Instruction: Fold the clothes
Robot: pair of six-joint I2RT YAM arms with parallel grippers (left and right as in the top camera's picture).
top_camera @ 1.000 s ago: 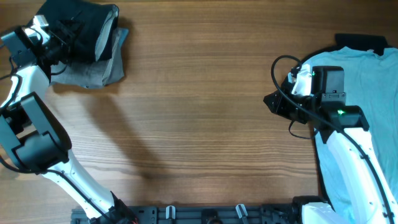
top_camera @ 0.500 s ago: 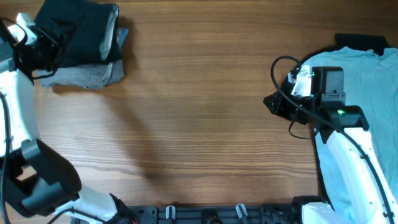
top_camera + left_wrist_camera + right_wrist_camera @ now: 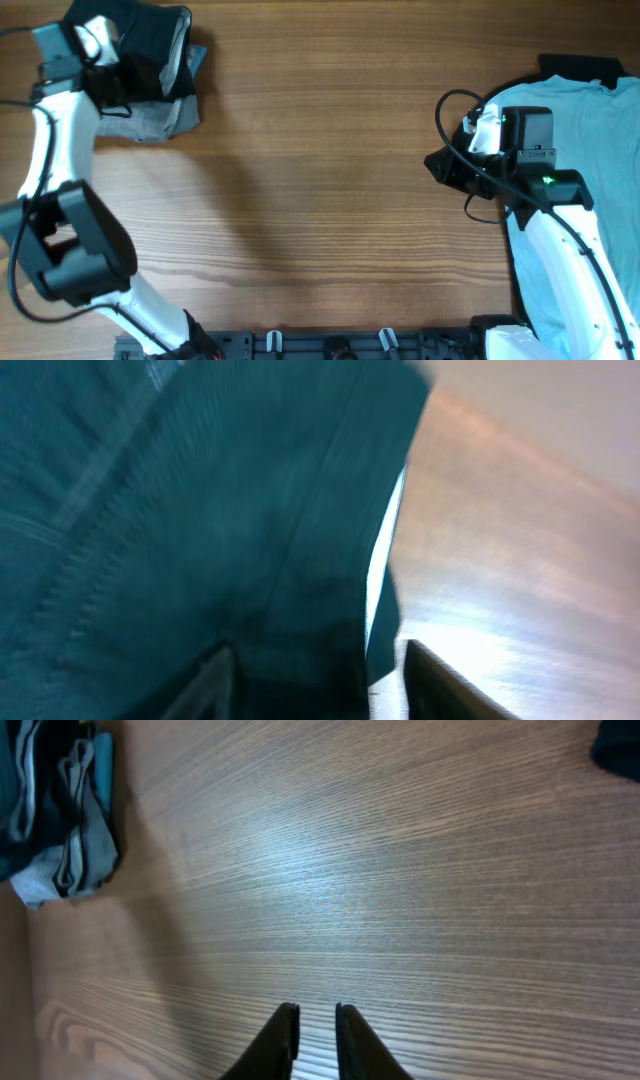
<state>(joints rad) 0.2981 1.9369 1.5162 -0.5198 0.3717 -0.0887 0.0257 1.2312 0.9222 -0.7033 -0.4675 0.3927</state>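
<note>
The black shorts (image 3: 140,40) sit bunched in a folded heap at the far left corner of the table (image 3: 320,200), with a pale lining (image 3: 172,52) showing along their right edge. The grey shorts (image 3: 150,118) lie flat under them and stick out on the near side.

The left claw (image 3: 110,72) is at the left edge of the black shorts and reaches into the heap from that side. Its own camera view is blurred. Dark stitched cloth fills most of it, and the two fingers (image 3: 215,675) stand well apart at the bottom, with the cloth lying between and beyond them. Whether the tips press on the cloth cannot be told. A pale strip runs down the right edge of that cloth, with bare wood just to its right.

The right claw (image 3: 437,162) is well apart from the black shorts, far across the table to their right and nearer the front. Its fingers (image 3: 283,1035) are drawn together, with only a thin slit of wood showing between them, and they hang over bare table. From its camera the black and grey heap shows small in the upper left corner.

The pale blue T-shirt (image 3: 600,150) is spread at the table's right edge, the place farthest from the black shorts. The right arm lies over it, and the right claw is just off its left edge. A strip of black cloth (image 3: 580,68) pokes out along the T-shirt's far edge. A small green light (image 3: 548,181) glows on the right arm.
</note>
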